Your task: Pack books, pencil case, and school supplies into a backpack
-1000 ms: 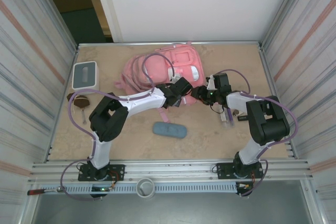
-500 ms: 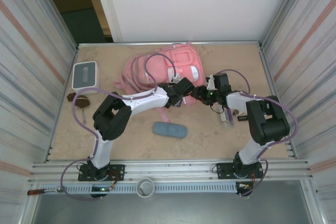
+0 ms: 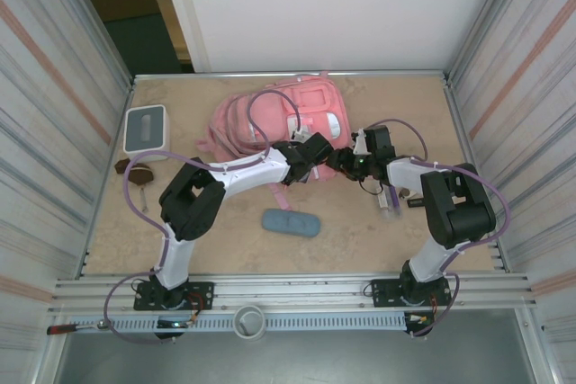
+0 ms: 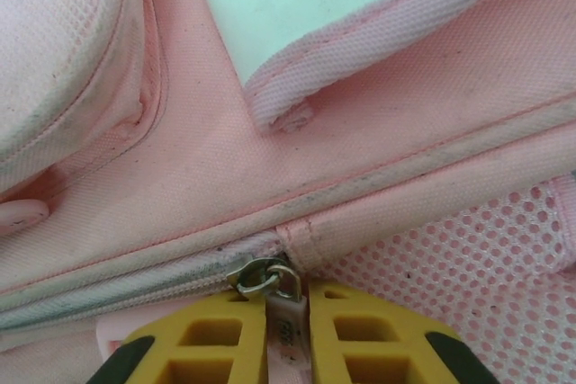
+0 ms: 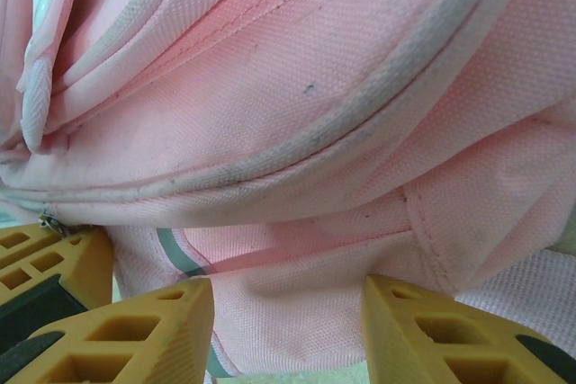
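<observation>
Tan table (image 3: 360, 231), backpack (image 3: 270, 119), left gripper (image 4: 288, 317) pinching zipper pull (image 4: 267, 276) (apparently)

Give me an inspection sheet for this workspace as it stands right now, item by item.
Surface: tan table, no spills seen.
Job's things: pink backpack lying at the back; pencil case in front of it; pen-like stick and short black piece by the right arm.
Clutter: white box and brown lumps at the left.
Grippers: left gripper shut on the zipper pull; right gripper part open at the backpack fabric.
Cables: purple cable looping over the backpack.
Surroundings: corrugated walls, white panel behind.
</observation>
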Tool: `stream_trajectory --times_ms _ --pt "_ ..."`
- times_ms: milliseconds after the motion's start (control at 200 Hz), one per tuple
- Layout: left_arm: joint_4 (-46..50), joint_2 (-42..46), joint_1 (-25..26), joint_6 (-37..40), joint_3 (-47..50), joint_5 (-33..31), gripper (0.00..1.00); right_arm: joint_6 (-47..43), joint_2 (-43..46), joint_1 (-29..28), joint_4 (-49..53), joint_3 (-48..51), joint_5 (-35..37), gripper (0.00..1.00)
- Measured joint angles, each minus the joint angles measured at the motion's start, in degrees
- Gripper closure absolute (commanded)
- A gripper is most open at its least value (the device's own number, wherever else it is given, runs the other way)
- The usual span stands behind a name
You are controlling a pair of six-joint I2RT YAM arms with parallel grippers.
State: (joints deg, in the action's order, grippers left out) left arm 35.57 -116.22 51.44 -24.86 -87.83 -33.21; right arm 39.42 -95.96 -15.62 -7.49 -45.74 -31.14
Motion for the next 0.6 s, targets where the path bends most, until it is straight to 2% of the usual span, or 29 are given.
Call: stream_trajectory --times_ms 341,466,601 --pt "-2.9 2.0 -0.1 0.5 3.1 1.4 0.93 0.0 0.0 -0.5 0.2 0.0 0.1 0.55" --pt "-8.3 5.4 -0.9 0.7 7.9 4.9 0.93 0.0 0.0 -0.5 0.3 0.0 0.0 0.55" --pt "-14.7 9.7 -2.9 0.6 13.4 11.3 0.93 0.0 0.0 -0.7 0.7 0.0 -0.2 0.55"
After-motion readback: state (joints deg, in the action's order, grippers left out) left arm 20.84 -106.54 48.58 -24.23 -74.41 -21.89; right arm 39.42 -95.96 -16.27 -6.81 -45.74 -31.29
